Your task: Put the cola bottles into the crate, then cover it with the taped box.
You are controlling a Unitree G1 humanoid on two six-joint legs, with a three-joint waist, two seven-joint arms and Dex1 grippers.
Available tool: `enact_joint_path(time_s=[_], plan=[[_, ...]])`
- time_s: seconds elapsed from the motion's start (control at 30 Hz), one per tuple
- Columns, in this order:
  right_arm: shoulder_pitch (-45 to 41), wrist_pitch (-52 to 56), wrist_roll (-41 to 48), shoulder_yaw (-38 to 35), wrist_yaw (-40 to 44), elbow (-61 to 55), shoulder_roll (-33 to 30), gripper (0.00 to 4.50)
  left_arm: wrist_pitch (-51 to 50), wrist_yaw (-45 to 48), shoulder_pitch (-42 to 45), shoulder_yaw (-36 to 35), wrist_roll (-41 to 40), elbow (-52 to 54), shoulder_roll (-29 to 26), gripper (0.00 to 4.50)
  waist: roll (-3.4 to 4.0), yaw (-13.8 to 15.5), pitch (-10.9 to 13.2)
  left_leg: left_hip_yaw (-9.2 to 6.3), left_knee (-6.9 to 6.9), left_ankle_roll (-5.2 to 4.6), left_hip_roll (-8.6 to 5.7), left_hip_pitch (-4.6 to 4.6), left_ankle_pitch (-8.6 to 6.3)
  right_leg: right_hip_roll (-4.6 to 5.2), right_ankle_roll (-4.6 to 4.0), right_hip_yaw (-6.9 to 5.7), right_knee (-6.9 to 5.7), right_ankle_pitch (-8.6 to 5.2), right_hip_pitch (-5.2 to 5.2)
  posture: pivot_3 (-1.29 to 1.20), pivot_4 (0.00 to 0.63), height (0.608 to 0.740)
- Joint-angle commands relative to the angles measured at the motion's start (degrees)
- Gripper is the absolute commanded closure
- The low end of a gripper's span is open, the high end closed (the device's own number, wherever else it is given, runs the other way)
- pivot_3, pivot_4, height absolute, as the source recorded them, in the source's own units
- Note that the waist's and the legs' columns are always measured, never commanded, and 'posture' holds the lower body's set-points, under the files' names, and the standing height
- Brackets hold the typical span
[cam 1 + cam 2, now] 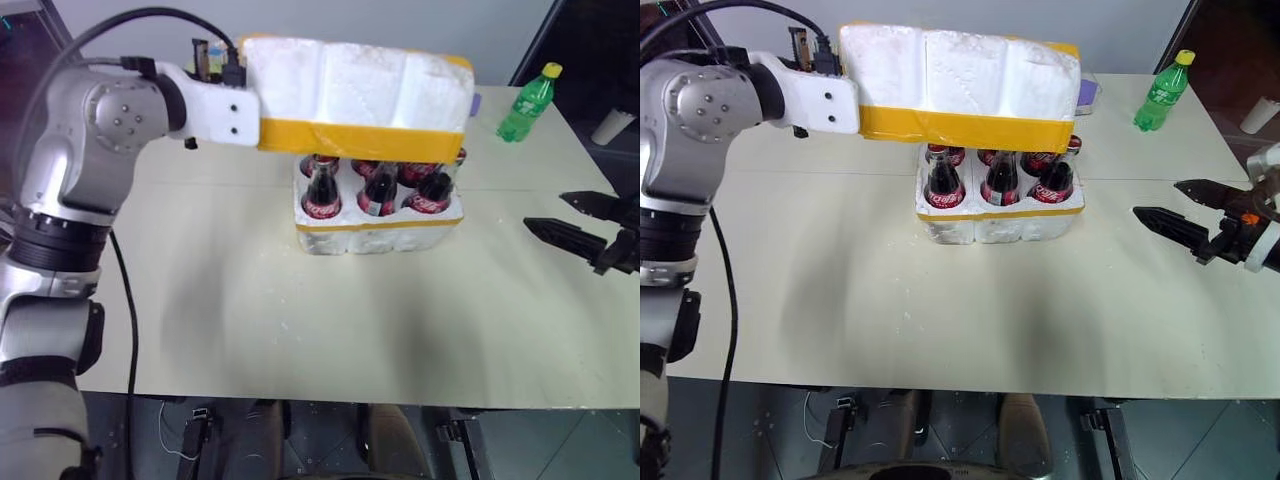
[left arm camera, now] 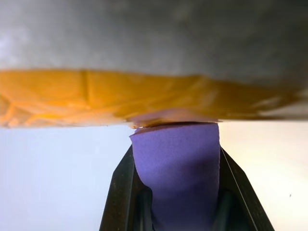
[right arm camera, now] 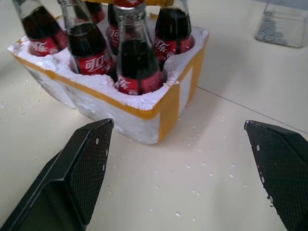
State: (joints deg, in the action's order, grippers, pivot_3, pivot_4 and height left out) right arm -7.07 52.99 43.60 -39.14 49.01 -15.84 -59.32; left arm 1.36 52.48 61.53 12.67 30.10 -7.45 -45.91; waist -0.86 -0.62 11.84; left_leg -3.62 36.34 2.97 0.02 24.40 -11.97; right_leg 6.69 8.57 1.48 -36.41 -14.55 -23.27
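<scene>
— Left eye view: left gripper [image 1: 243, 95] clamped on taped box [image 1: 360, 95], held above cola bottles [image 1: 378, 190] seated in crate [image 1: 378, 232], probably for lowering as cover.

— Right wrist view: right gripper [image 3: 190, 168] spread wide, empty, near crate's right side, staying clear.

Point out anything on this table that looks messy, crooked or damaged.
White crumbs lie scattered on the table around the crate, apparently shed styrofoam. The yellow tape on the taped box is wrinkled, and the box hangs slightly tilted above the cola bottles. Nothing looks spilled.
</scene>
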Motion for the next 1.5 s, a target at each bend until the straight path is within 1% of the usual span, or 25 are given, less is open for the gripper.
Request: enact_joint_path(time_s=[0.03, 0.17, 0.27, 0.43, 0.57, 0.7, 0.93, 1.13, 1.3, 1.5], plan=[[0.2, -1.0, 0.7, -2.2, -0.4, -1.6, 0.2, 0.0, -1.4, -0.8, 2.5, -2.4, 0.0, -1.4, -2.4, 4.09, 0.0, -0.1, 0.0, 0.0, -0.01, 0.0, 0.0, -0.01, 0.0, 0.0, 0.0, 0.0, 0.0, 0.0, 0.0, 0.0, 0.15, 0.739], [-0.3, -1.4, 0.6, -2.1, -0.6, -0.7, 0.1, 0.0, -2.2, -0.9, 2.1, -4.3, -1.0, -3.4, -6.3, 4.09, 0.0, -0.5, 0.0, 0.0, -0.04, 0.0, 0.0, -0.02, 0.0, 0.0, 0.0, 0.0, 0.0, 0.0, -0.01, 0.0, 0.15, 0.739], [-0.4, -1.9, 0.5, -1.5, -0.6, -0.4, 0.3, 0.0, -2.7, -1.7, 2.9, -4.9, -2.3, -3.6, -6.7, 4.09, 0.0, -0.4, 0.0, 0.0, -0.06, 0.0, 0.0, -0.03, 0.0, 0.0, 0.0, 0.0, -0.01, 0.0, -0.02, 0.0, 0.15, 0.739], [-0.2, -3.1, -0.1, -0.3, 0.8, 0.0, -0.4, 0.0, -4.3, -1.6, 3.6, -4.8, -5.0, -0.3, -3.3, 4.09, 0.0, 0.0, 0.0, 0.0, -0.03, 0.0, 0.0, -0.01, 0.0, 0.0, 0.0, 0.0, 0.0, 0.0, 0.0, 0.0, 0.15, 0.739], [0.8, -3.1, 1.5, -1.2, 3.9, -1.5, -1.0, 0.0, -5.1, -1.6, 2.3, -4.6, -7.0, 3.0, -0.9, 4.09, 0.0, -0.1, 0.0, -0.01, -0.03, 0.0, 0.0, -0.01, 0.0, 0.0, 0.0, 0.0, 0.01, 0.0, 0.0, 0.0, 0.15, 0.739], [0.5, -2.6, 3.6, -2.2, 4.9, -3.1, -0.9, 0.0, -4.7, -1.9, 0.8, -3.7, -7.1, 5.2, 0.0, 4.09, 0.01, -0.5, 0.0, 0.0, -0.04, 0.0, 0.0, -0.04, 0.0, 0.0, 0.0, 0.0, 0.0, 0.0, 0.0, 0.0, 0.15, 0.739], [-0.4, -2.1, 6.0, -2.8, 4.7, -4.7, -1.2, 0.0, -2.1, -2.2, -4.6, -0.6, -3.0, 10.2, -0.8, 4.09, 0.01, -0.2, 0.0, -0.01, -0.02, 0.0, 0.0, -0.05, 0.0, 0.0, 0.0, 0.01, -0.03, 0.0, 0.03, 0.0, 0.15, 0.739], [-1.0, -1.6, 7.7, -2.3, 3.3, -5.5, -1.0, 0.0, -0.2, -4.3, -8.2, 1.1, 0.7, 13.5, 0.0, 4.09, 0.01, -0.1, 0.0, -0.01, -0.02, 0.0, 0.0, -0.05, 0.0, -0.01, 0.0, 0.0, -0.02, 0.0, 0.03, 0.0, 0.15, 0.739], [-1.0, -2.7, 7.4, -1.5, 3.5, -4.5, -0.5, 0.0, 5.1, -8.6, -6.9, 2.9, 5.5, 10.1, -0.4, 4.09, 0.01, 0.0, 0.0, -0.01, 0.0, 0.0, 0.0, -0.05, 0.0, 0.0, 0.0, 0.0, 0.01, 0.0, 0.07, 0.0, 0.15, 0.739], [-1.4, -3.2, 8.0, -1.5, 3.1, -3.6, 0.3, 0.0, 6.6, -11.2, -5.4, 3.9, 8.0, 6.4, 2.2, 4.09, 0.0, 0.0, 0.0, -0.01, 0.01, 0.0, 0.0, -0.06, 0.0, 0.0, 0.0, 0.0, 0.01, 0.0, 0.08, 0.0, 0.15, 0.739]])
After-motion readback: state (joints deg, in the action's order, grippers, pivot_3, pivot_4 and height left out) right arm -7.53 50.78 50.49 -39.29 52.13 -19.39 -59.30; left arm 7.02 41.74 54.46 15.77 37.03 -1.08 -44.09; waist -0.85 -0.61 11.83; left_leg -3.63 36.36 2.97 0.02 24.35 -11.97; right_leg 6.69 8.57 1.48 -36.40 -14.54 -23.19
